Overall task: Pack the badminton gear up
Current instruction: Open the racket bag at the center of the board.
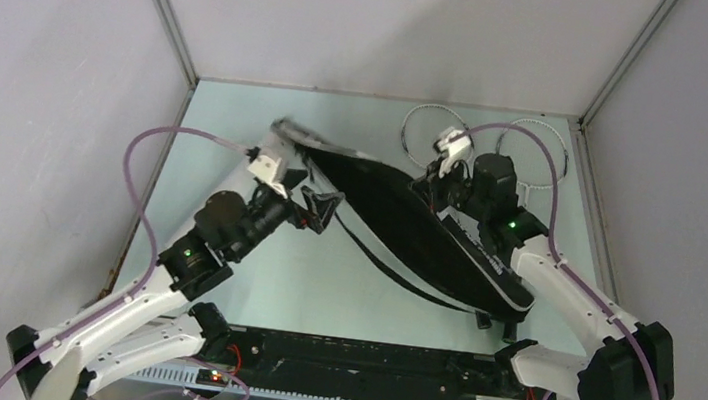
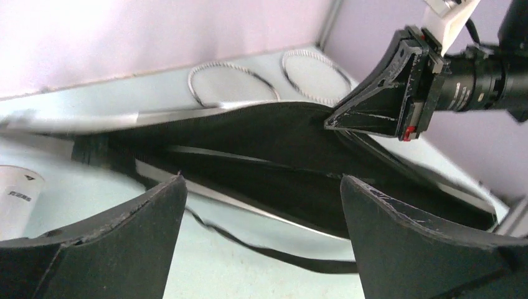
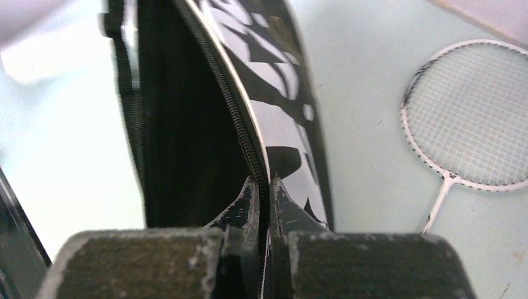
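Right gripper (image 3: 264,187) is clamped on the zipper edge (image 3: 240,118) of the black bag (image 1: 407,231), near the middle of its length, upper centre of the overhead frame. Left gripper (image 2: 261,187) has jaws wide, holding nothing, facing the bag mouth from the left.

Bag hangs diagonal, upper left to lower right, above mid-table.

My read: the step is opening the mouth for the rackets (image 2: 231,85).
- Lift the pinched lip straight up, slowly; a thin fabric bite could slip.
- Left should take the lower lip, not the strap (image 1: 392,270).

Both rackets lie flat behind the bag, close to the back and right walls, so reach there is tight. White tube (image 2: 15,199) sits lower left in the left-wrist view. Roomiest table (image 1: 319,297) is between bag and arm bases.
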{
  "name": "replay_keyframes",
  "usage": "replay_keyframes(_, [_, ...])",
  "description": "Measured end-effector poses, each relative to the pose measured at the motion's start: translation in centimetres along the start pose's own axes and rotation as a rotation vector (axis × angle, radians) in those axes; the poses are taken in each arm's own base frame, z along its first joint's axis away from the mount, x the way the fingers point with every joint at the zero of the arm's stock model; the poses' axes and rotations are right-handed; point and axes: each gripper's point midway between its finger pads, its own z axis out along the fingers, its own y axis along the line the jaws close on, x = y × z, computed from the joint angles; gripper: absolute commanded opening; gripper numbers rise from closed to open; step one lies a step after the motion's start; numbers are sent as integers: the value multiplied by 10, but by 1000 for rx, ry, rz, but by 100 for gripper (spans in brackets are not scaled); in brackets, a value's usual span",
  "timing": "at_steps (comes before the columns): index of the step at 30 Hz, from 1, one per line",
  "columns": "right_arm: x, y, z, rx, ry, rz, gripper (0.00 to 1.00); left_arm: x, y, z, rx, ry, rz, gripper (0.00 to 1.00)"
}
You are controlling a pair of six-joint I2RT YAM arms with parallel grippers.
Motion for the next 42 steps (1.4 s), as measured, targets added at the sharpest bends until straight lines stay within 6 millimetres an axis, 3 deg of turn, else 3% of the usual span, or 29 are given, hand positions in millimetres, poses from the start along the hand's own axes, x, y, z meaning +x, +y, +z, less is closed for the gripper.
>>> replay_keyframes(4, [-35,-11,1,121,-100,190,0,-21,10,-12,-67,-78,-83,100])
replay_keyframes(8, [-43,-4,9,171,-141,331,0,-15,17,-10,-127,-66,-175,100])
replay_keyframes(11, [-42,8,18,163,-145,394,0,7,23,3,-178,-19,-223,100])
replay_keyframes(18, [-42,30,32,97,-166,476,0,94,43,38,-303,201,-247,99])
replay_keyframes(21, [-41,34,33,75,-177,497,0,114,56,46,-344,246,-285,96])
replay_keyframes(23, [-38,36,33,61,-179,509,0,125,65,50,-361,258,-322,80])
replay_keyframes(24, [-36,38,34,53,-180,516,0,130,68,50,-365,260,-341,60])
replay_keyframes(25, [-35,38,34,50,-182,523,0,136,70,51,-366,266,-363,49])
replay_keyframes(26, [-33,40,35,43,-185,530,0,143,71,51,-360,273,-386,20])
replay_keyframes(28, [-31,41,35,35,-194,543,0,156,70,51,-336,288,-425,3])
replay_keyframes(31, [-29,41,35,32,-199,564,0,168,69,52,-308,306,-460,0])
replay_keyframes(36, [-25,26,32,89,-204,613,0,159,77,49,-322,300,-457,0])
replay_keyframes(39, [-13,2,27,168,-185,657,2,135,80,45,-334,302,-387,0])
replay_keyframes(41, [-1,-7,26,205,-161,671,9,115,79,45,-326,295,-332,0])
replay_keyframes(42, [8,-10,25,221,-138,675,17,106,79,45,-325,293,-303,0])
